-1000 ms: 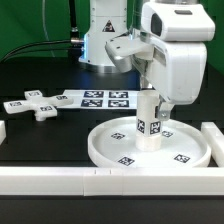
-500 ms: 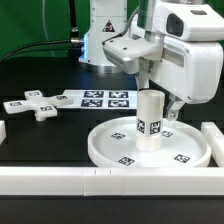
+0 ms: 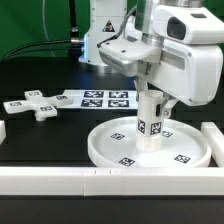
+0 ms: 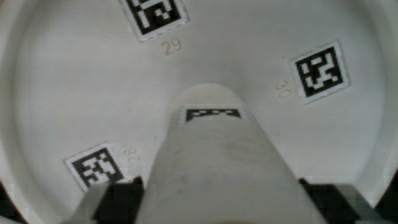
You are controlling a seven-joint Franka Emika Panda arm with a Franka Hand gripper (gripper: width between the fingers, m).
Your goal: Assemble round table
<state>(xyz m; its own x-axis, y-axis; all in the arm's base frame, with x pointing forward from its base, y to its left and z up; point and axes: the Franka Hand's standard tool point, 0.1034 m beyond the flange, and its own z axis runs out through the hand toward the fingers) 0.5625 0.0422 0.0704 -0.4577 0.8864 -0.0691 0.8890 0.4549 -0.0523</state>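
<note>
Now clamped with the gripper (image 3: 152,100) on the top of the cylinder (image 3: 149,128). In the wrist view, dark fingers (image 4: 118,200) pressed against both flanks of the cylinder (image 4: 221,150), with no gap to be seen. Half a second ago, already low around the cylinder's top, in the same place, but still open. Since then, closed on it. Turned about as well, with the big white wrist housing sitting differently than in the earlier frame. A second ago, likewise low around the top, much as now.

Same place for the cylinder throughout: upright at the middle of the disc (image 3: 115,150), two tags facing the exterior camera, not visibly shifted or tipped. Disc itself unmoved, flat on the black table (image 3: 40,135), with tags (image 4: 320,70) scattered over its floor. Off to the exterior view's left, well apart from the disc, the cross (image 3: 30,104), lying flat where it lay before. Just beside it, the marker board (image 3: 100,98), also unchanged. Along the near edge and at the exterior view's right, white bars (image 3: 60,178), as before.
</note>
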